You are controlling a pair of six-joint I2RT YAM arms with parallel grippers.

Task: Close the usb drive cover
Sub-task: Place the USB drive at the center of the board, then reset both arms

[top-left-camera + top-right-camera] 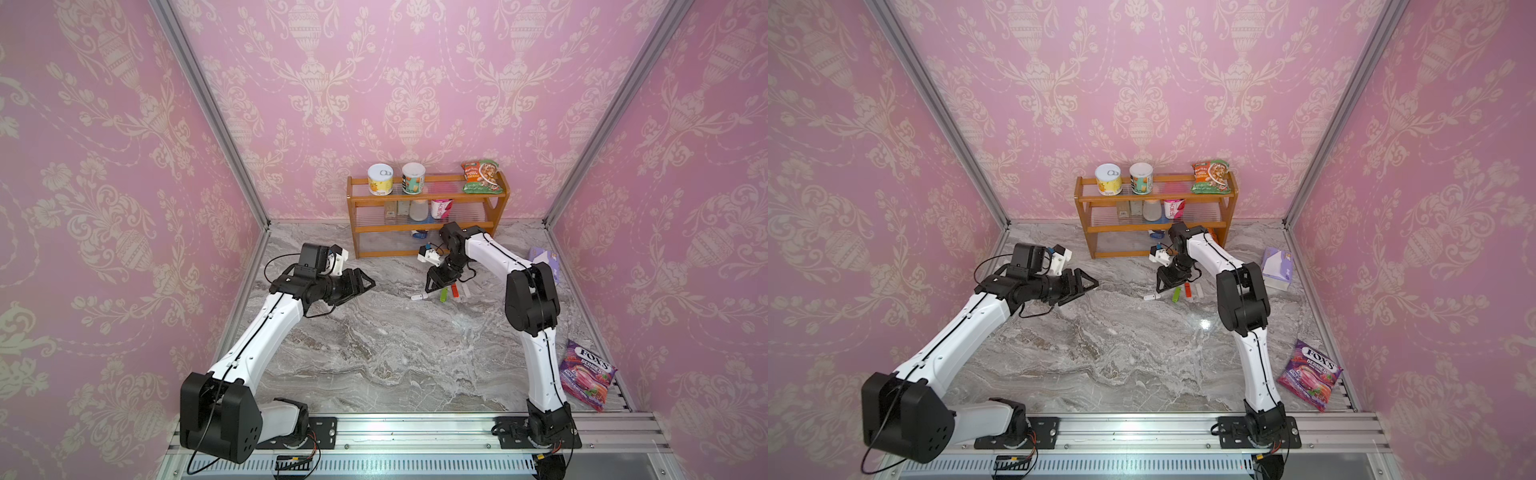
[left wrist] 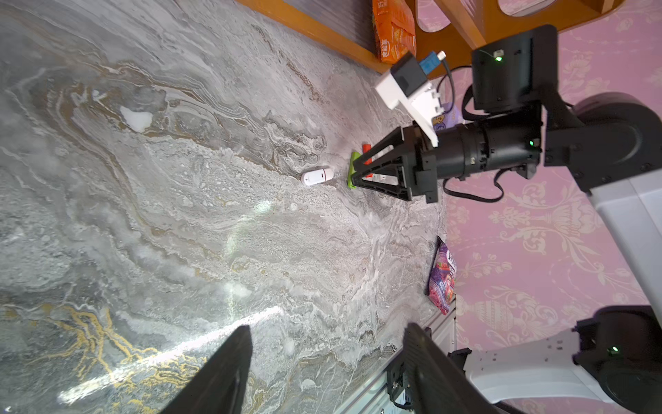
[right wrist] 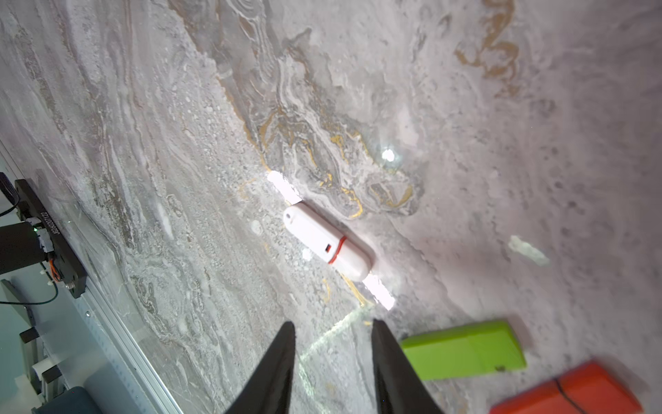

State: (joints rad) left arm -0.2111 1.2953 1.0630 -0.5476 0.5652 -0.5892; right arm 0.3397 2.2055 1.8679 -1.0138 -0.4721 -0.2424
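In a top view: usb drive (image 1: 419, 296) lies near the centre, just beside the right gripper (image 1: 434, 287); left gripper (image 1: 372, 286) well apart. The bag (image 1: 586, 374) reads "FOX'S BERRIES".

Left wrist: left fingers (image 2: 229, 365) spread, empty.

Right wrist: right fingers (image 3: 276, 365) parted, grasping nothing; cover (image 3: 354, 265) seemingly seated. Risk: a descending finger could skid the drive into the green stick (image 3: 462, 353).

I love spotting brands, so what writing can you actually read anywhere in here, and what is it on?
"FOX'S": purple candy bag
"BERRIES": same bag, under the brand
Pink cup on the shelf: Chinese characters, too small to read.
Yellow can, white-lidded can, snack packet, code on the base plate: too blurred.
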